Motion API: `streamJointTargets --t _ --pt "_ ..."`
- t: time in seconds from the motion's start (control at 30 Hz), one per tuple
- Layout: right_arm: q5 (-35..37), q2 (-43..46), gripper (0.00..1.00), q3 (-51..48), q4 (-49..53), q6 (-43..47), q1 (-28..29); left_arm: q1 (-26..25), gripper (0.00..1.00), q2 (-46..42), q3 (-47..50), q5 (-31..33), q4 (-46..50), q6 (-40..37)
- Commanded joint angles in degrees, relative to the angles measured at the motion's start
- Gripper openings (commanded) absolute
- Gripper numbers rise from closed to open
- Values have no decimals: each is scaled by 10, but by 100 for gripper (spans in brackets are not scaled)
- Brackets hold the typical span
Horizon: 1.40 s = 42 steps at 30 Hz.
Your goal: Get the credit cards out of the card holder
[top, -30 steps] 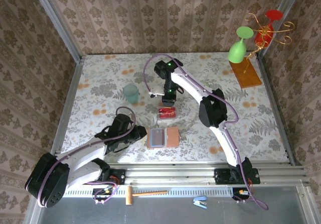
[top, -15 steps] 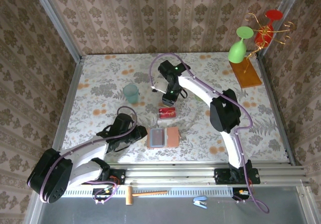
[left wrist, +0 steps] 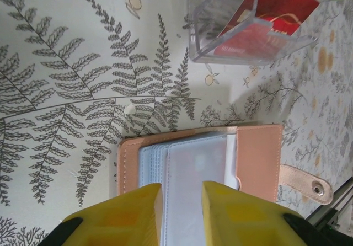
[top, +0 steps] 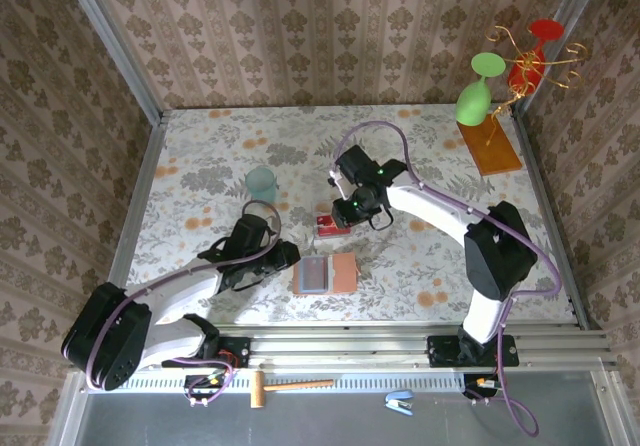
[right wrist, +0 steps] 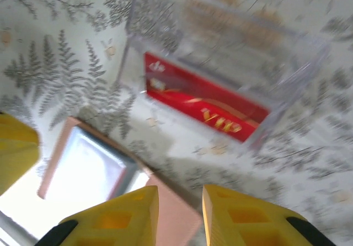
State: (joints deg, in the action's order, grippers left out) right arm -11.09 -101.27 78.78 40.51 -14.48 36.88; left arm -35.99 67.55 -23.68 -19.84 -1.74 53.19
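Note:
The card holder lies open on the table, tan leather with pale clear sleeves that look blank. Red credit cards lie inside a small clear plastic box just behind it; one red card shows gold lettering. My left gripper is open at the holder's left edge, its yellow fingers over the sleeves, and nothing is held in the left gripper. My right gripper hovers open over the box; in its wrist view the right gripper hangs above the holder's corner.
A teal cup stands to the back left. A green glass and a red glass with a gold wire stand sit on a wooden board at the back right. A hammer lies beyond the near rail.
The right arm swung its elbow out to the right and brought its gripper forward, from behind the box to over it. The left gripper crept right, closer to the holder.

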Motion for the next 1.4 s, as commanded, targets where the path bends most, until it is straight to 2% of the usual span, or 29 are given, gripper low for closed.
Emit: streamJointTargets --t 0.0,0.13,0.23,0.43,0.6,0.97,1.37 --pt "-64 24 26 -32 -51 -146 22 -6 25 10 -4 -19 1 -12" --pt "-97 37 25 -81 -93 -225 44 -16 23 15 14 -21 -10 -2" --pt "-113 47 26 -127 -163 -281 56 -25 21 14 29 -21 -20 8" --pt "-127 56 26 -190 -242 -347 84 -39 15 -4 53 -8 -20 22" --pt "-125 52 27 -207 -258 -365 95 -40 12 -26 63 8 -6 24" --pt "-156 30 30 -236 -324 -410 104 -41 11 -9 73 4 -15 23" --pt "-169 4 35 -238 -333 -420 110 -39 12 -10 80 7 -14 23"
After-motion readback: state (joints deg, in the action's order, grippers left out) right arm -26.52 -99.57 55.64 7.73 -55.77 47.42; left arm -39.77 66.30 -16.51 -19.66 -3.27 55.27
